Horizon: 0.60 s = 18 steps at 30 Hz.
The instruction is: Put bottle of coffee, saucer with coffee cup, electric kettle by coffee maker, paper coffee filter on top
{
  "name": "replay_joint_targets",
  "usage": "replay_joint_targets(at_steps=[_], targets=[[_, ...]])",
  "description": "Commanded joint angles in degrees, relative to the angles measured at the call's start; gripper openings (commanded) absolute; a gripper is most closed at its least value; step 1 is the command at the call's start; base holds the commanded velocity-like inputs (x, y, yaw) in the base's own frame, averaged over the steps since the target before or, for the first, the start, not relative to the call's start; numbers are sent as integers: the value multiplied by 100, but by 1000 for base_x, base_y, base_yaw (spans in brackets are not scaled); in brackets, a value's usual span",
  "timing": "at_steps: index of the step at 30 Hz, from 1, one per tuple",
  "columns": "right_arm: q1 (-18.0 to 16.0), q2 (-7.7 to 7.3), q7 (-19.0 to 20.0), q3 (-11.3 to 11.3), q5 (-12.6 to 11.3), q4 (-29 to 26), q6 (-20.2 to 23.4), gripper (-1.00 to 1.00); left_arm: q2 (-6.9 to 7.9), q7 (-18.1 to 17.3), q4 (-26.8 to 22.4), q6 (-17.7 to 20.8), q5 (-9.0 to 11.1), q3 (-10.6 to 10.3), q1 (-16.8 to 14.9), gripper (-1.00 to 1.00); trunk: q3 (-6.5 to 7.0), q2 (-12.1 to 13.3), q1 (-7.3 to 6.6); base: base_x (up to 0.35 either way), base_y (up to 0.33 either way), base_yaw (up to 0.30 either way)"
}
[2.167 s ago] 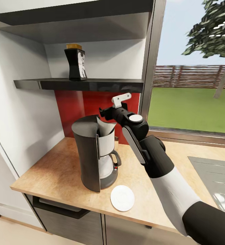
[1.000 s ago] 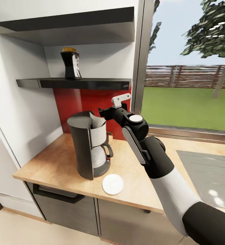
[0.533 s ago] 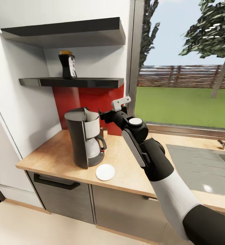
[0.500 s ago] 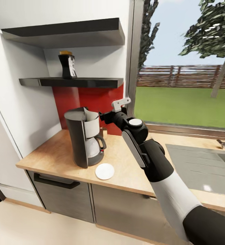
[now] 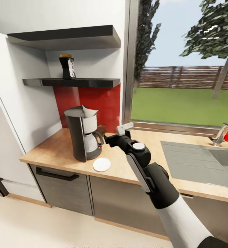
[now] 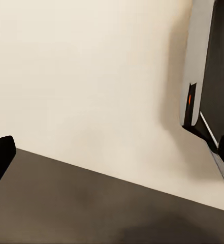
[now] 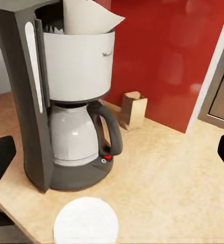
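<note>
Bottle of coffee: standing on the kitchen shelf, well above the counter.
Coffee maker: sitting on the counter with the paper coffee filter poking out of its top.
Saucer: lying just beside the maker's base, bare.
Right hand: hovering released and empty near the maker, fingers spread.
Left hand: cannot tell its state.
Advice: raising the hand to shelf height first, then approaching the jar's waist squarely, is probably looking safest.
</note>
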Motion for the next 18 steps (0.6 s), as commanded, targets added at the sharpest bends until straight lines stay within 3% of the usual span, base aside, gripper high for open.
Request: replay_joint_targets(at_steps=[1,4,10,14,18], targets=[[160,-44,-53,8,-62,-7,-48,100,-2,13,-34,-28,10,-8,-1,100,-11,-12,3,-39,-16,0],[649,-96,-43,11,-59,5,-410,100,-9,14,-150,-52,13,-8,-2,100,-11,-12,3,-18,-7,0],[1882,-119,-35,79,-53,97,-1617,100,-30,21,-563,-97,21,1,-2,100,-11,-12,3,-4,-1,0],[2490,-129,-34,397,-26,331,-2298,100,-31,23,-756,-114,53,15,-2,100,-11,-12,3,0,0,0],[2902,-246,-55,979,266,1048,-3569,100,-30,23,-933,-147,78,32,-2,100,-11,-12,3,0,0,0]])
